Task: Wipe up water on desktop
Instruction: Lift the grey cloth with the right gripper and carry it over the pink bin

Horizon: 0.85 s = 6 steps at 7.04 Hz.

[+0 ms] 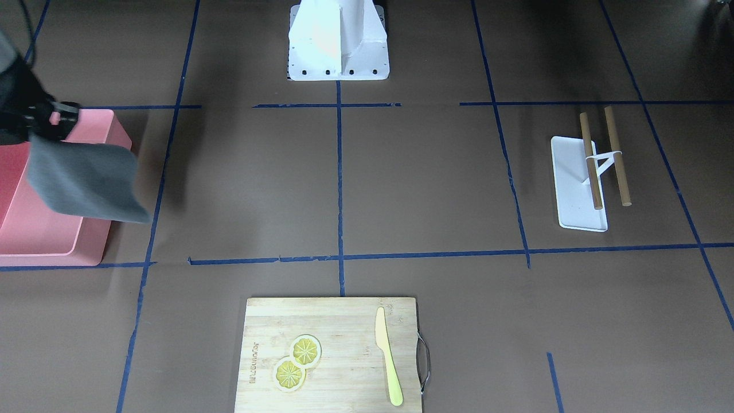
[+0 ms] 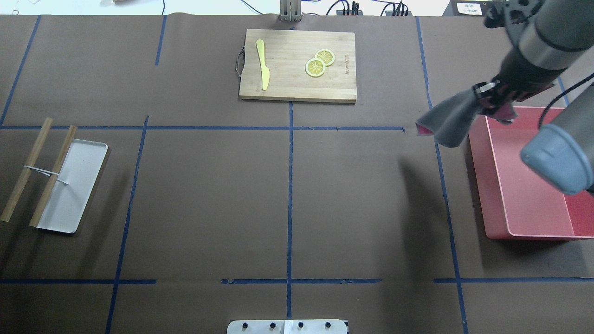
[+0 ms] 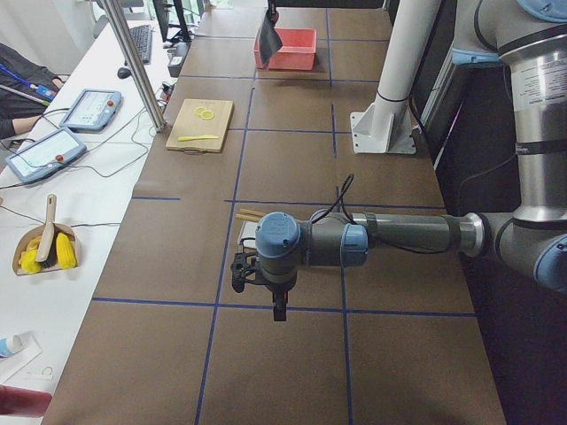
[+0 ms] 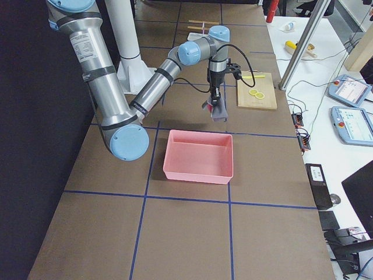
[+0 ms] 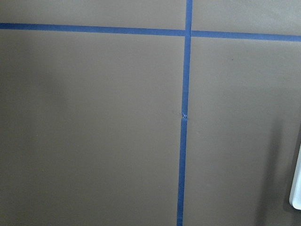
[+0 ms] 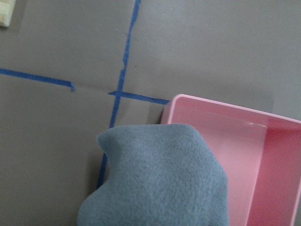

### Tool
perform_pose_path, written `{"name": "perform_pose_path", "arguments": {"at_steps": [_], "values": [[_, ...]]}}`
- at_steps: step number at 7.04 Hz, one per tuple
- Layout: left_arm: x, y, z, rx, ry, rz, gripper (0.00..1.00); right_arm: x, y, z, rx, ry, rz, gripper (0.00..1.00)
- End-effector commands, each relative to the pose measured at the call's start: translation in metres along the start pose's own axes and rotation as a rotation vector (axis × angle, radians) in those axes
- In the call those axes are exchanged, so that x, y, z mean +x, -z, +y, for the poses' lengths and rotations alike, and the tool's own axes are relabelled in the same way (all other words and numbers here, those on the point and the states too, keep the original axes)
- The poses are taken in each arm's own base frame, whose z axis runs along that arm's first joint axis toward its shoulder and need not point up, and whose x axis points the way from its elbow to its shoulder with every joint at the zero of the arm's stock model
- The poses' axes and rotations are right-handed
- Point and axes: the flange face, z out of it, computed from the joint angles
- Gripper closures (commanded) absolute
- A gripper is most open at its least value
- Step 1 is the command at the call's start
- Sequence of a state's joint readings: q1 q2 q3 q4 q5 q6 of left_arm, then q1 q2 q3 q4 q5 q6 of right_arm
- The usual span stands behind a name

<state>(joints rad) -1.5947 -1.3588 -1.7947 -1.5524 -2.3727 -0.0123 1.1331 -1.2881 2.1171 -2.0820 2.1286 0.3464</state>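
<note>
Right gripper (image 2: 487, 95) pinches a grey cloth (image 2: 448, 123) that droops below it at the pink bin's (image 2: 529, 218) edge, the taped dark-brown desktop (image 2: 362, 195) lying underneath, while the left gripper (image 3: 280, 310) hovers well apart, empty, whether open or closed impossible to tell.

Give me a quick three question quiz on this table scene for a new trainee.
1. Which gripper holds the grey cloth?
2. How many lemon slices lie on the cutting board? A one, B two, C four.
3. True or false: the yellow knife lies on the white tray.
Key: 1. The right gripper, shut on the cloth. 2. B. 3. False; the knife lies on the cutting board, apart from the slices.
</note>
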Motion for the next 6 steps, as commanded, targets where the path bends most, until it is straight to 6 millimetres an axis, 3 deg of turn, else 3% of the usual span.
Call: {"name": "perform_pose_path", "arguments": {"at_steps": [1,2,6], "values": [[0.002,0.002,0.000,0.005,-0.004,0.000,0.00,0.104,-0.007,0.040,-0.046,-0.018,-0.059,1.00],[0.005,0.006,0.000,0.010,-0.010,0.000,0.00,0.129,-0.012,0.054,-0.053,-0.110,-0.131,1.00],[0.008,0.008,0.000,0.015,-0.013,0.002,0.00,0.160,-0.032,0.080,-0.048,-0.160,-0.131,1.00]]}}
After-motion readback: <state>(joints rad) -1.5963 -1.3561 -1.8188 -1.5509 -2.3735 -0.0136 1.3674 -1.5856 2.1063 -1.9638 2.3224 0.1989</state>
